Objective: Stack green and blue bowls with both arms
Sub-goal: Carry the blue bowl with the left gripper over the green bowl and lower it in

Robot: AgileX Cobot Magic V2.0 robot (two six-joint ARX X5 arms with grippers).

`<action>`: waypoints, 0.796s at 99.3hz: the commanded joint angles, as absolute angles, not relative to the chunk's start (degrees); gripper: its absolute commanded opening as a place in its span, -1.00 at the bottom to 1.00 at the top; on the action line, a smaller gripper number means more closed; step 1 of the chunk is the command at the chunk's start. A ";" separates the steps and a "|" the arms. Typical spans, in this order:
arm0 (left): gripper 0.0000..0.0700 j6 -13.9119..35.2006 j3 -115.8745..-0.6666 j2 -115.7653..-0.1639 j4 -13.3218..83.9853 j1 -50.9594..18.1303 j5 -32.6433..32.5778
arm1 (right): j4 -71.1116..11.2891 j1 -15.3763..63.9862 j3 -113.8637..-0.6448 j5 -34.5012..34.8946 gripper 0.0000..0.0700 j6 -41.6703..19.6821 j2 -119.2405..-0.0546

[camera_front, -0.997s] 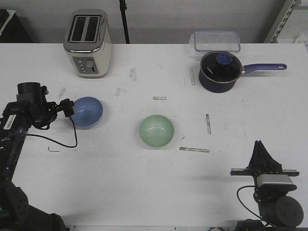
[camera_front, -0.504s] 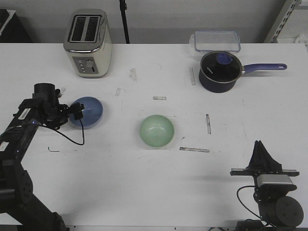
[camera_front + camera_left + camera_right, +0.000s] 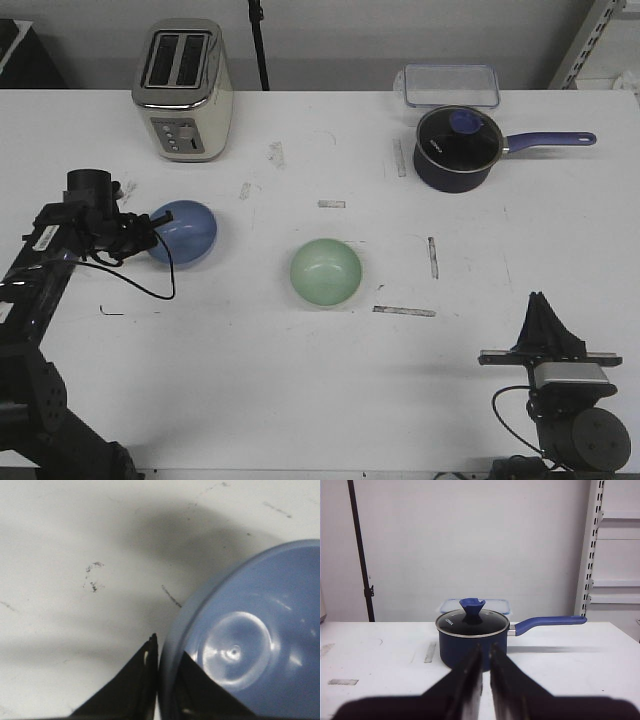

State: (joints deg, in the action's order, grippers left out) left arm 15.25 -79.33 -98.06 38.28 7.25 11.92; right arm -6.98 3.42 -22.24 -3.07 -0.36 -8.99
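Gripping the rim of the blue bowl (image 3: pixel 183 233), the left gripper (image 3: pixel 150 231) has its jaws clamped on the bowl's wall, one finger inside and one outside, near the bench's left edge. The green bowl (image 3: pixel 326 272) sits alone around the bench's middle, well apart from it. Parked near the front right corner, the right gripper (image 3: pixel 541 310) has its jaws nearly together, holding nothing.

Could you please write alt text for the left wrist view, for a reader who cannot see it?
The left end effector pinches the rim of the blue bowl, one black finger outside the wall and one inside. The bowl's glossy interior shows a round flat base, and the white table around it is scuffed and shadowed.
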 commanded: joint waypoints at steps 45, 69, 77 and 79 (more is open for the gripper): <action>-1.00 16.71 -95.68 -95.94 45.17 -7.77 12.05 | -6.17 3.46 -22.37 -2.98 -0.95 -0.12 -8.95; -1.00 21.47 -95.94 -97.38 40.64 -20.88 12.03 | -6.17 3.46 -22.37 -2.98 -0.95 -0.12 -8.95; -1.00 22.17 -95.94 -98.48 40.18 -24.88 12.03 | -6.20 3.46 -22.37 -2.98 -0.95 -0.12 -8.95; -1.00 22.17 -95.94 -98.76 40.21 -25.76 12.03 | -6.20 3.46 -22.37 -2.98 -0.95 -0.12 -8.95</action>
State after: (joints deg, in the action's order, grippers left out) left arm 20.64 -94.35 -96.71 40.27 -23.31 11.90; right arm -6.98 3.42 -22.24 -3.05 -0.36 -8.99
